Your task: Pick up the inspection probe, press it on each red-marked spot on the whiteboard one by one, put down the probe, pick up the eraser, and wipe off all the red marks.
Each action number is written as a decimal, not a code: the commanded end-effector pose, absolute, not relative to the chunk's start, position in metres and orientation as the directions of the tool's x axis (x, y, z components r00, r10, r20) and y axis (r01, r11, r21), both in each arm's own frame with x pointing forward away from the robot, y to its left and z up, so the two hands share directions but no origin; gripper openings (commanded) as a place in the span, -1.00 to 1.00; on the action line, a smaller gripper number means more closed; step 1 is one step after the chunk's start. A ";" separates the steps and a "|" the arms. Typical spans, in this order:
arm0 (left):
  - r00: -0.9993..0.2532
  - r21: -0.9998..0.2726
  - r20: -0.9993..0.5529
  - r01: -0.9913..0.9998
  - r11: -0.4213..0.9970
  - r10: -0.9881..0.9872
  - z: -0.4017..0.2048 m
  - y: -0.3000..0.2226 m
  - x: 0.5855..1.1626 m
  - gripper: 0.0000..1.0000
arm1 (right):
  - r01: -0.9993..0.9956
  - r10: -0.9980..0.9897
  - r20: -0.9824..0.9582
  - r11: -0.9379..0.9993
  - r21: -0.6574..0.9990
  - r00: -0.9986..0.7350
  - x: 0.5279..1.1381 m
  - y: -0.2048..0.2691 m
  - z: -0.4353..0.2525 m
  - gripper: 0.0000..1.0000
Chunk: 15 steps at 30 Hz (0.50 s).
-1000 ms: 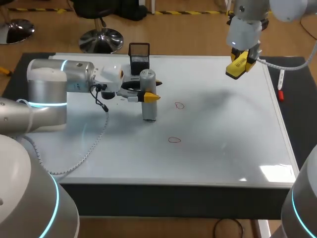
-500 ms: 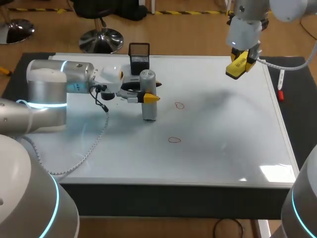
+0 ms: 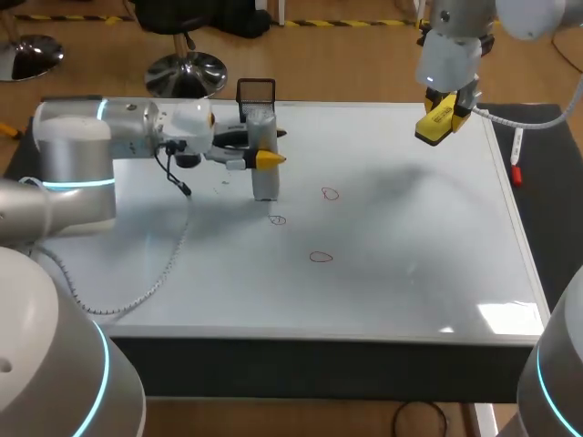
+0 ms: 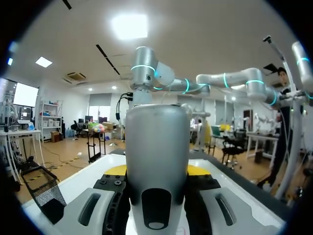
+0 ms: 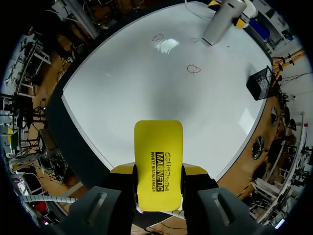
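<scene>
My left gripper [image 3: 258, 157] is shut on the upright grey inspection probe [image 3: 265, 180], whose lower end is over the whiteboard [image 3: 410, 255] just behind a small red mark [image 3: 278, 219]. Two more red marks [image 3: 330, 193] [image 3: 320, 257] lie to the right, one farther back and one nearer the front. In the left wrist view the probe [image 4: 157, 147] fills the space between the fingers of the left gripper [image 4: 157, 172]. My right gripper [image 3: 439, 118] hangs above the board's far right corner, shut on the yellow eraser [image 3: 435, 120]. The right wrist view shows that eraser [image 5: 157, 149] in the right gripper [image 5: 157, 174], with the probe [image 5: 220, 22] and red marks [image 5: 194, 68] far ahead.
A black mesh basket [image 3: 256, 96] stands at the board's far edge, just behind the probe, and shows beside it in the left wrist view [image 4: 44, 193]. A red-capped marker [image 3: 516, 157] lies off the board's right edge. A cable [image 3: 168, 259] trails from the left wrist across the board.
My left arm has carried the probe back and to the left, uncovering the red mark it stood on. The right arm and the eraser have not moved.
</scene>
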<state>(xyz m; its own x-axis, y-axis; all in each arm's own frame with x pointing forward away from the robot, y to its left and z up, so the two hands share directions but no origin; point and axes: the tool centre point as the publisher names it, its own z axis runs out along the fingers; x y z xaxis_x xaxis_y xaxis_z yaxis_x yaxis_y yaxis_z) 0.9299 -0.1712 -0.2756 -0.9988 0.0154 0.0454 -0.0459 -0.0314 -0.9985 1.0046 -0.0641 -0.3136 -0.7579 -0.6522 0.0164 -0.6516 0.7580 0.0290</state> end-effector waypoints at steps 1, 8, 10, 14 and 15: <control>-0.999 -0.999 0.043 -0.042 -0.030 -0.029 -0.264 -0.159 0.935 -1.00 | -0.653 -0.653 0.020 0.757 0.027 -0.757 1.005 -0.065 -0.313 -1.00; -0.994 -0.999 0.022 -0.019 -0.027 -0.105 -0.251 -0.130 0.968 -1.00 | -0.653 -0.653 0.020 0.757 0.027 -0.757 1.005 -0.065 -0.313 -1.00; -0.993 -1.000 0.017 -0.015 -0.022 -0.118 -0.248 -0.122 0.979 -1.00 | -0.653 -0.653 0.020 0.757 0.027 -0.757 1.005 -0.065 -0.313 -1.00; -0.988 -1.000 0.002 -0.003 0.007 -0.154 -0.242 -0.105 1.000 -1.00 | -0.653 -0.653 0.020 0.757 0.027 -0.757 1.005 -0.065 -0.313 -1.00; -0.986 -1.000 -0.002 0.001 0.012 -0.165 -0.240 -0.101 1.004 -1.00 | -0.653 -0.653 0.020 0.757 0.027 -0.757 1.005 -0.065 -0.313 -1.00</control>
<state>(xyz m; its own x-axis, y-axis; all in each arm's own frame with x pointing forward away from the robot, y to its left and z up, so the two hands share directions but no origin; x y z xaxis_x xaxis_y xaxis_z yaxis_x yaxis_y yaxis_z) 0.9991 -0.1092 -0.2492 -0.9860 -0.1665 -0.0026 0.0028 -0.0013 -1.0000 1.0046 -0.0641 -0.3137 -0.7578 -0.6522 0.0165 -0.6517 0.7579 0.0290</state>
